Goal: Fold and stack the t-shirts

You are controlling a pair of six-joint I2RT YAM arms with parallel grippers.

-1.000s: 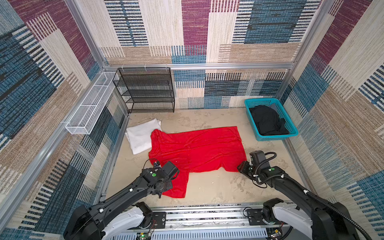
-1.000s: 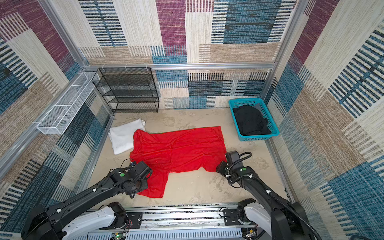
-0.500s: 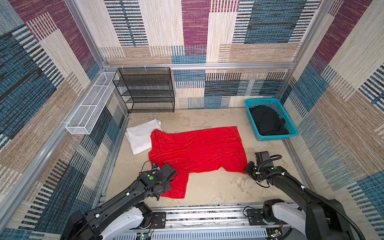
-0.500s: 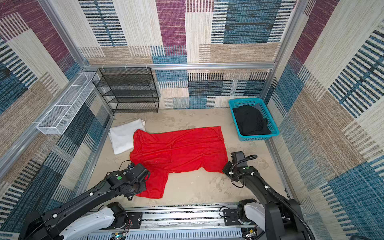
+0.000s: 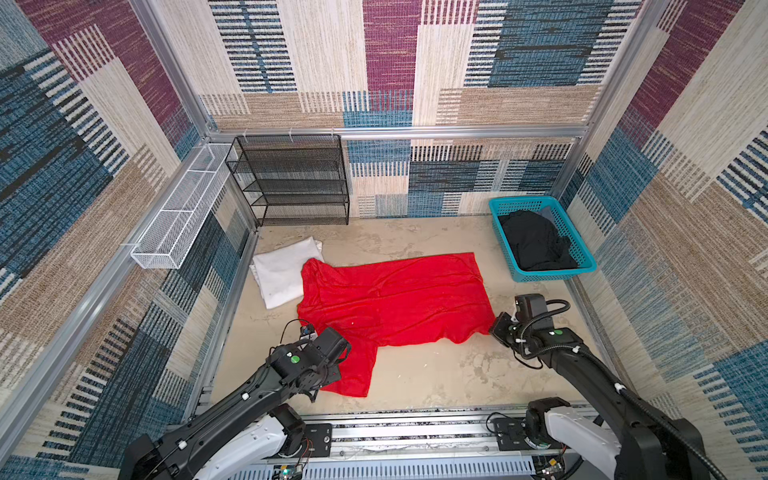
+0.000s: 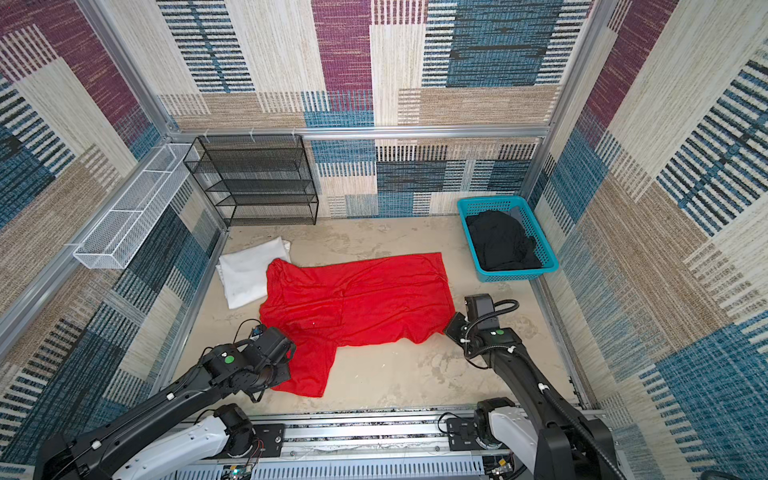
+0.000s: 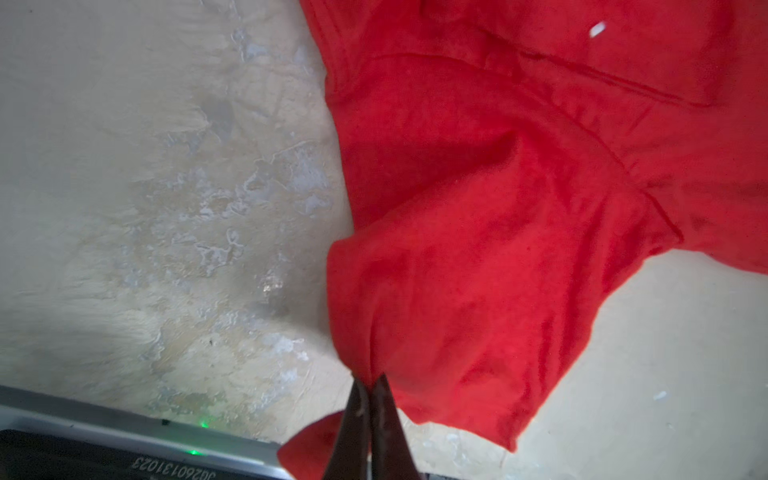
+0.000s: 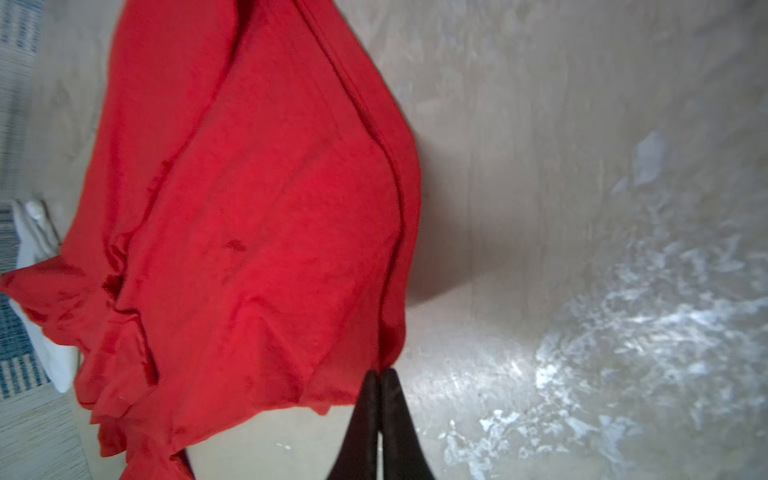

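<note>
So the right claw (image 8: 379, 374) has just snapped together on the near right hem corner of the red t-shirt (image 5: 395, 295), and the left claw (image 7: 369, 380) is still clamped on its near left sleeve, so with the thing spread mid-tabletop (image 5: 436, 374) it looks ready for a two-handed fold.

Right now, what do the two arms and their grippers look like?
Both arms are black with white base housings: left arm, right arm. Each wrist carries a round green dot. Black cables loop off the wrists. The left gripper and right gripper are dark and taper to narrow tips.
</note>
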